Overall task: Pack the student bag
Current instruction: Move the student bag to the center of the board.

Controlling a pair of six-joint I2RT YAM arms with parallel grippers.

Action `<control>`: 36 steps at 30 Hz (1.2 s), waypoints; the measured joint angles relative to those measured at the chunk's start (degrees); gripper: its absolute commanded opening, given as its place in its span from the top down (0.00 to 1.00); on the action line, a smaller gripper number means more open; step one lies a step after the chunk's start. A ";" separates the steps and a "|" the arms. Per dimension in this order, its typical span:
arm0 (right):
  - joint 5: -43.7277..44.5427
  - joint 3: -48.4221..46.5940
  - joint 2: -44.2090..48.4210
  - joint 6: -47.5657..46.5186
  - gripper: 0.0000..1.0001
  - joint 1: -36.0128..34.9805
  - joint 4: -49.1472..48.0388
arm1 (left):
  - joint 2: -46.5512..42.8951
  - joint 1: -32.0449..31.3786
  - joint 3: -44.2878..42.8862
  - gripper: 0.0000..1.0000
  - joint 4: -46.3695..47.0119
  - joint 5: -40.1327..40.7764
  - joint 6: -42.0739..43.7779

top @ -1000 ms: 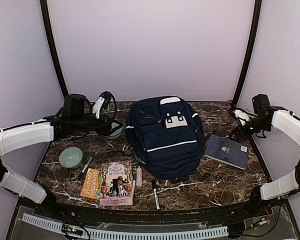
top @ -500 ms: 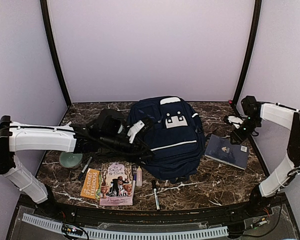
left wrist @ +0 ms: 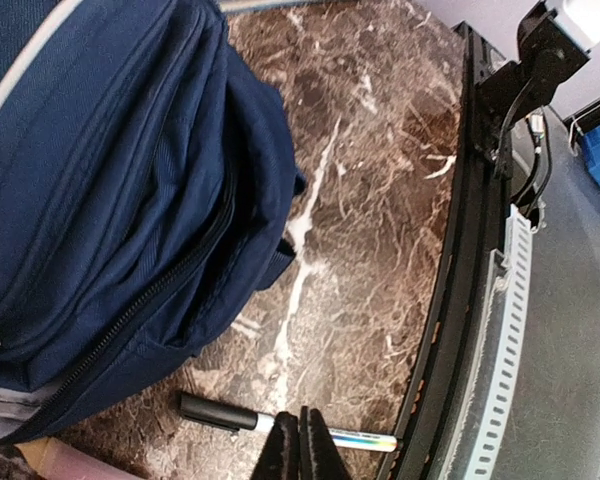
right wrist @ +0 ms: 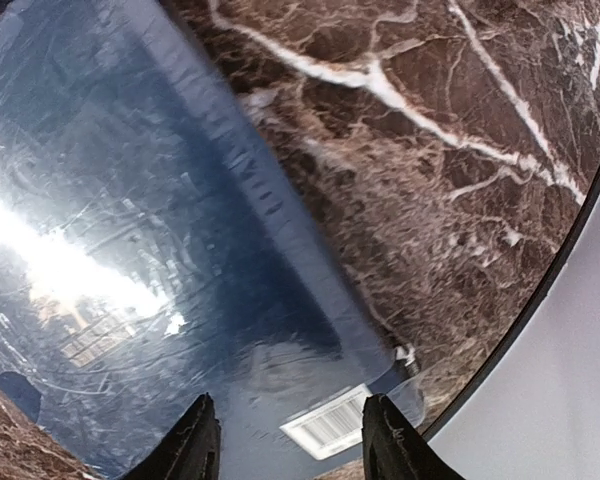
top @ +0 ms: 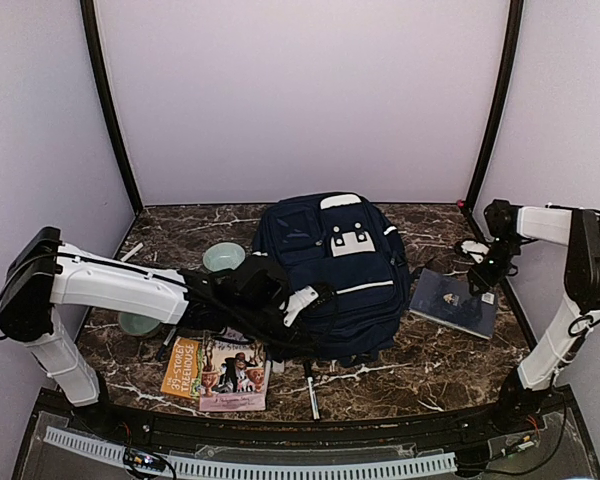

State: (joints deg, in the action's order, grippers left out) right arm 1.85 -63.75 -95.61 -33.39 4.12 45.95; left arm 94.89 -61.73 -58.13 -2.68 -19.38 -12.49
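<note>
Navy-blue cloth is what the student bag (top: 330, 270) is made of. The bag is laid flat in the middle of the brown marble table (top: 430, 370), with its front pockets facing up. The front zip seen from the left wrist looks open, so it is judged that something can be put in there.

The left gripper (left wrist: 300, 445) is held by the near side of the bag and is pointed toward a pen (left wrist: 280, 425) that lies on the table just beside the bag. Its two fingers are pressed together, and nothing is seen between them. It cannot be told whether the pen or the bag is meant to be touched.

The right gripper (right wrist: 292, 440) is held over a flat dark-blue notebook (right wrist: 160, 250), which is laid to the right of the bag and apart from it. Its fingers are spread, one on each side of the corner with the white barcode label. They are likely held this way so that the edge can be caught. The notebook is thin and lies flat, so it may be hard to lift.

Two books (top: 215, 372) and a pale green bowl (top: 223, 257) are set to the left of the bag, where they can likely be reached.
</note>
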 measured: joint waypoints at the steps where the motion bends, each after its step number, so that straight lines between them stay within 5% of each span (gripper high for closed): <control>1: -0.42 -0.55 -0.57 -0.07 0.39 0.37 -0.04 | 1.14 -0.02 0.00 1.00 -0.20 0.13 -0.11; 6: -1.57 -2.10 -3.21 -0.83 0.34 1.27 1.38 | 6.43 -0.26 -0.31 1.00 -1.51 2.47 -0.15; 17: -8.00 -1.42 -4.22 -7.61 0.47 1.88 5.09 | 17.46 -0.07 -8.81 1.00 0.50 11.74 0.68; 25: -12.15 3.80 0.11 -11.04 0.50 -1.01 5.95 | 24.11 3.91 -16.20 0.97 4.74 11.28 -0.85; 31: -17.42 6.19 2.51 -12.11 0.49 -7.02 12.92 | 24.30 7.15 -16.50 0.72 5.81 7.65 -3.34; 36: -19.61 3.37 4.83 -11.74 0.33 -7.72 20.13 | 23.17 5.07 -15.47 0.53 5.62 6.36 -5.88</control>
State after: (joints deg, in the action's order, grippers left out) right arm -17.76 -60.38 -90.78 -45.12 -3.60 66.08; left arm 118.06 -56.66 -73.60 2.94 -13.02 -18.37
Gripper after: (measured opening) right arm 0.560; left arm 0.383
